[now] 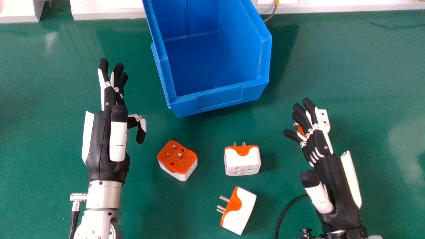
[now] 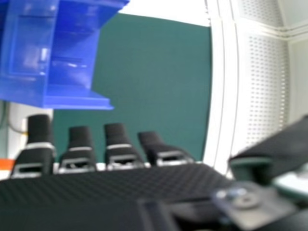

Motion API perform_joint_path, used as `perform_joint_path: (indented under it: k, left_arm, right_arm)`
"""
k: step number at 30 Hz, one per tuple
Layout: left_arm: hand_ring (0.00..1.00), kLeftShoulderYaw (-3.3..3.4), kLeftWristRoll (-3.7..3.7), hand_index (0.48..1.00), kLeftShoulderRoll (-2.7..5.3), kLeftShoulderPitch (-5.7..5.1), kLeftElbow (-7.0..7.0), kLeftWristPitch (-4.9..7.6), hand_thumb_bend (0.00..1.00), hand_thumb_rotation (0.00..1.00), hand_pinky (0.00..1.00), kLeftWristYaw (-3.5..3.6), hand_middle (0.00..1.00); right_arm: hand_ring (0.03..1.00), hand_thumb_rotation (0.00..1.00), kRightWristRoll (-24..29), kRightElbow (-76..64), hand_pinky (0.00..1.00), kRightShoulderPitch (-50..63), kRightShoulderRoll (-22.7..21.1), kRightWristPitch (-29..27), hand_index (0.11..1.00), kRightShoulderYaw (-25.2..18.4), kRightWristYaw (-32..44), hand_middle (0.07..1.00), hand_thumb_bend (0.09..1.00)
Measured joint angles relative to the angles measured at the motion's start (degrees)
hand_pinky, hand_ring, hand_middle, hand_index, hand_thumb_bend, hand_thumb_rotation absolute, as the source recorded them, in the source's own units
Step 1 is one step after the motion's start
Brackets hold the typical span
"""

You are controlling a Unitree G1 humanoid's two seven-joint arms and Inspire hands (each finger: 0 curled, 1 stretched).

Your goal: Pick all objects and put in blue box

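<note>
R hand (image 1: 335, 182) open, L hand (image 1: 100, 142) open; wht/orange adptrs (image 1: 244, 163) w/ metal pins (image 1: 224, 199) on green tbl (image 1: 43, 159).

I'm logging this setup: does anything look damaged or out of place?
No damage or spill shows. The blue box sits askew to the white edge behind it, and the plug adapters face different ways. An orange piece is partly hidden by the right hand.

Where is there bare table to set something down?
The green table is bare right of the blue box, beyond the right hand, and left of the left hand. Crowded: in front of the box, where three adapters sit, and by the right hand, which partly hides a fourth.
</note>
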State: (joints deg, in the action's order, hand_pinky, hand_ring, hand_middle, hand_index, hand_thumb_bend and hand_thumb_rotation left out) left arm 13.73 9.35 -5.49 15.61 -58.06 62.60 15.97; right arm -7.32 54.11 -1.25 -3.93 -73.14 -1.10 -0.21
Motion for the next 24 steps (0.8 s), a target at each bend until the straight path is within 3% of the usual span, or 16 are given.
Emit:
perform_joint_path:
  k: [19,24]
  left_arm:
    - [1.00,-0.01,0.00,1.000,0.00,0.00,0.04,0.01,1.00,1.00,0.00,0.04,1.00]
    - [1.00,0.00,0.04,1.000,0.00,0.00,0.04,0.00,1.00,1.00,0.00,0.17,1.00]
  right_arm:
    - [0.943,0.92,0.80,-0.02,0.83,-0.29,-0.19,0.00,0.964,-0.53,0.51,0.941,0.758]
    - [0.955,0.80,-2.60,-0.03,0.86,-1.89,-1.18,0.01,0.983,-3.94,-4.08,0.954,0.801]
